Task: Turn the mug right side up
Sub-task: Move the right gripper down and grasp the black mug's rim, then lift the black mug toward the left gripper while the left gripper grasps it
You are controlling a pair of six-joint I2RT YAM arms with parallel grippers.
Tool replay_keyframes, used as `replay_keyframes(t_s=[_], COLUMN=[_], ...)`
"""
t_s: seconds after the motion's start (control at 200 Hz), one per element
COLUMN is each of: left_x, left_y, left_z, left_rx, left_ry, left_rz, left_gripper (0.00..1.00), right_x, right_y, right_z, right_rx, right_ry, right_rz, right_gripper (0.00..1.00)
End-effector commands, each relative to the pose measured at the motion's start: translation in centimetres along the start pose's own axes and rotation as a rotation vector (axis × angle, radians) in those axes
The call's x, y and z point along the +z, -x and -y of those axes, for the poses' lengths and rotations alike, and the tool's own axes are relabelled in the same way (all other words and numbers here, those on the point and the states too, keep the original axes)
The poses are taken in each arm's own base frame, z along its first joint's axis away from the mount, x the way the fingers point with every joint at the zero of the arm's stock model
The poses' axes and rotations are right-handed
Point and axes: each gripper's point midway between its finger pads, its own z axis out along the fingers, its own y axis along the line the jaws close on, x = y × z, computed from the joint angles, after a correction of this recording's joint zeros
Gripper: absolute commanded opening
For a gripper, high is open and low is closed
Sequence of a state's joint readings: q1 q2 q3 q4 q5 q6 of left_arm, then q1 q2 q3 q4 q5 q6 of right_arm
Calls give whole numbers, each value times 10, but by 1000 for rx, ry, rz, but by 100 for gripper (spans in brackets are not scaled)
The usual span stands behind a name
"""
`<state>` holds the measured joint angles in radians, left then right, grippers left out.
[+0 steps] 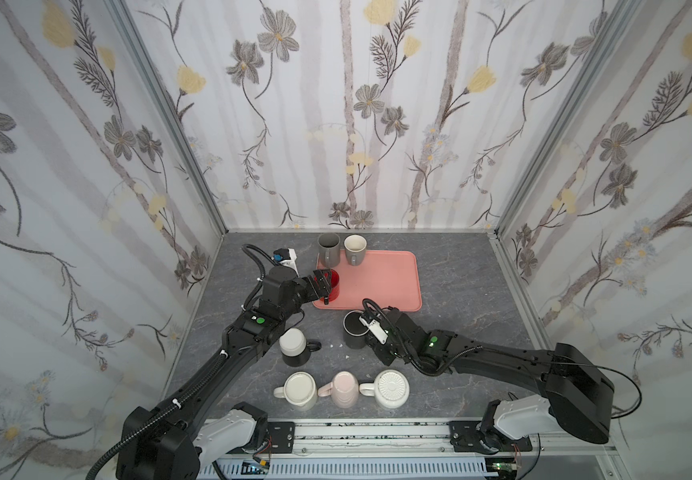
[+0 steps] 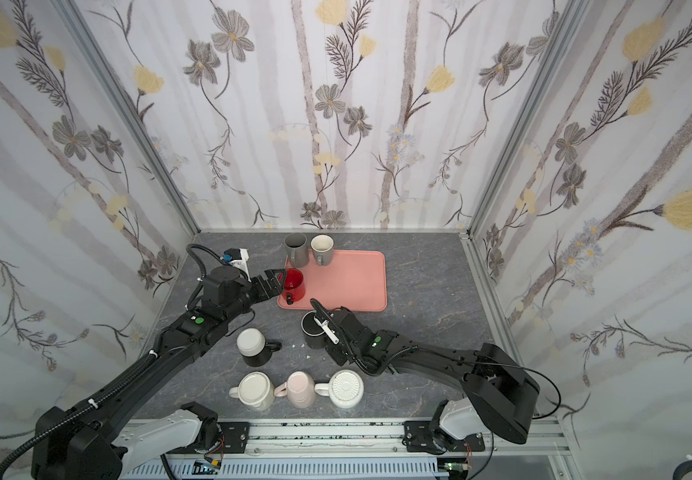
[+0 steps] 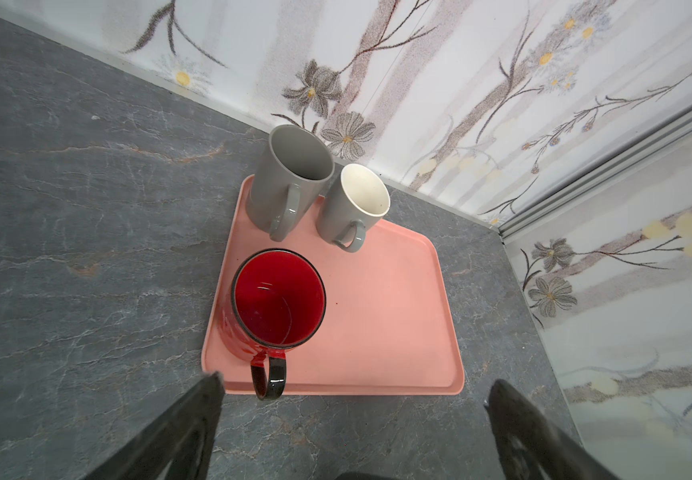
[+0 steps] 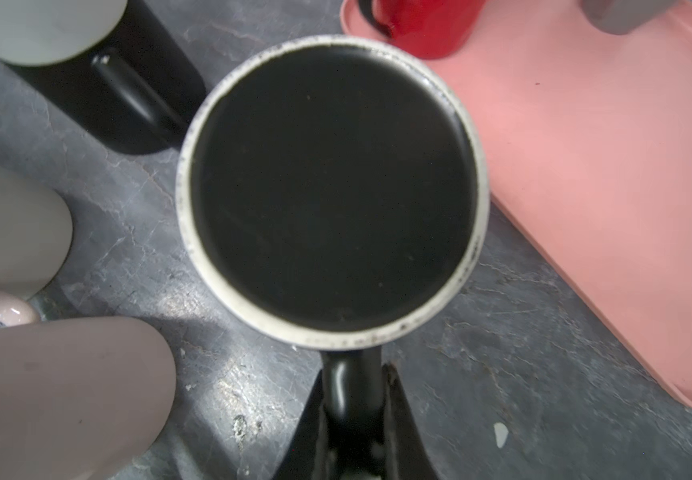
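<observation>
Your right pincer (image 4: 352, 388) is clamped tight on the black handle (image 4: 346, 370) of the dark grey ceramic mug (image 1: 353, 332). That mug stands near the middle of the grey marbled tabletop (image 1: 460, 291). The pink plastic tray (image 1: 381, 282) lies at its 12 o'clock, close but not touching. Your left pincer (image 3: 354, 388) gapes wide and holds nothing, hovering by the glossy red mug (image 3: 277, 303).

The red mug sits upright on the tray's 9 o'clock side, and you can see down to its bottom. At the tray's 11 o'clock corner a tall grey mug (image 3: 290, 174) and a shorter grey mug with a cream inside (image 3: 360, 199) stand mouth-up, side by side.

The tray's 3 o'clock half is bare, and open tabletop runs on from there to the wall. At the held mug's 9 o'clock a black mug with a white base (image 1: 294, 347) stands inverted, with a clear gap between them. At 6 o'clock a cream mug (image 1: 299, 390), a pale pink mug (image 1: 344, 388) and a white mug with a ribbed base (image 1: 392, 388) line up, bases up.

The held mug turns up a flat black face ringed in speckled white (image 4: 331, 187), and you cannot tell whether that is its mouth or its base. In both top views the right wrist hides its own fingers.
</observation>
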<state>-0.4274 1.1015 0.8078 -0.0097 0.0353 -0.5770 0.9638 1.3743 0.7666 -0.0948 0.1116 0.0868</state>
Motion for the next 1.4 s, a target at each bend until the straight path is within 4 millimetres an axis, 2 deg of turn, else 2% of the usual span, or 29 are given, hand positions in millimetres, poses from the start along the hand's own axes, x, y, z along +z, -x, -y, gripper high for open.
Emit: replay_keyframes(t_s=[0.0,0.035,0.05,0.1,0.22,0.325,0.345,0.435,0.49,0.5,0.52,0.659,0.869,1.004,1.144,1.244,1.394], left_x=[-2,-2,-2,-4,-15,-17,-17,-23,-28,-29,-31,-39,-52,-61,-71,-71,-68], left_y=[10,10,11,12,16,12,10,4,2,1,1,-2,2,11,23,29,33], left_z=[16,17,19,22,33,48,52,67,74,75,77,91,104,114,123,126,129], left_rx=[-33,-42,-47,-64,-106,-92,-87,-97,-115,-119,-123,-147,-154,-148,-143,-137,-146], left_ry=[-84,-97,-106,-130,-233,-303,-328,-446,-513,-523,-543,-662,-760,-819,-868,-876,-888], left_rz=[43,45,50,65,119,74,62,47,53,54,56,43,73,111,165,179,185], left_gripper=[100,100,100,100,100,100,100,100,100,100,100,96,86,78,75,72,61], right_x=[-23,-32,-31,-40,-66,-87,-91,-106,-110,-119,-124,-147,-168,-166,-165,-166,-169], right_y=[52,63,55,64,91,118,123,146,154,166,174,210,249,258,258,256,253], right_z=[16,22,24,31,47,51,63,68,68,68,68,63,45,36,26,21,14], right_rx=[125,158,170,210,304,379,403,450,469,470,472,507,502,539,577,599,613], right_ry=[-23,-29,-33,-32,-28,18,6,54,93,108,126,255,447,541,649,712,782], right_rz=[217,263,254,302,441,566,590,680,717,750,774,887,988,986,970,963,947], right_gripper=[0,0,0,0,0,0,0,0,0,0,0,0,0,0,0,0,0])
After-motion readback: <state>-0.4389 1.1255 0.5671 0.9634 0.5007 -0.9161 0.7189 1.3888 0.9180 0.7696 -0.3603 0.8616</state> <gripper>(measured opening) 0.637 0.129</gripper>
